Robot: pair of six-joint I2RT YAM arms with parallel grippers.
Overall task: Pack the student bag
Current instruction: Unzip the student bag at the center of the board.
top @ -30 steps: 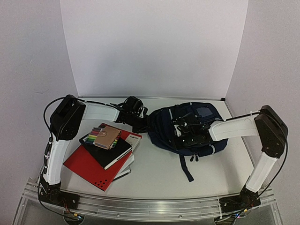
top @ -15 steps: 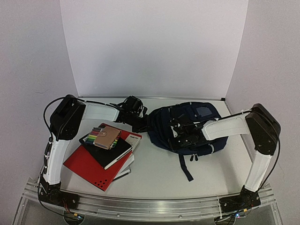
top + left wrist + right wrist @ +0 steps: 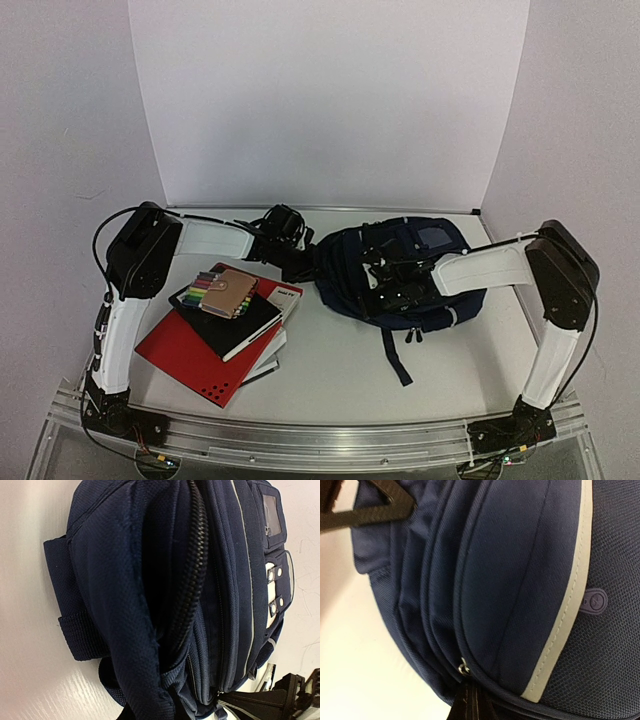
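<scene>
The student bag [image 3: 405, 262], dark navy with thin white stripes, lies at the centre right of the table. My left gripper [image 3: 300, 262] is shut on a fold of fabric at the bag's left edge [image 3: 145, 645], beside a black zipper [image 3: 195, 575]. Over the bag's front, my right gripper [image 3: 385, 283] is shut on the dark zipper pull [image 3: 470, 700], just below its small metal slider [image 3: 463, 667]. A white stripe [image 3: 565, 620] runs across the panel to the right of the slider. The bag's inside is hidden.
A stack lies at the left: a red folder [image 3: 190, 355], a black notebook [image 3: 235, 322], and on top a tan case with coloured pens [image 3: 225, 292]. A black strap [image 3: 398, 360] trails from the bag toward the front edge. White walls stand behind.
My right gripper has slid a little left over the bag and closed on the zipper pull. The left arm, the bag and the stack have stayed put.
</scene>
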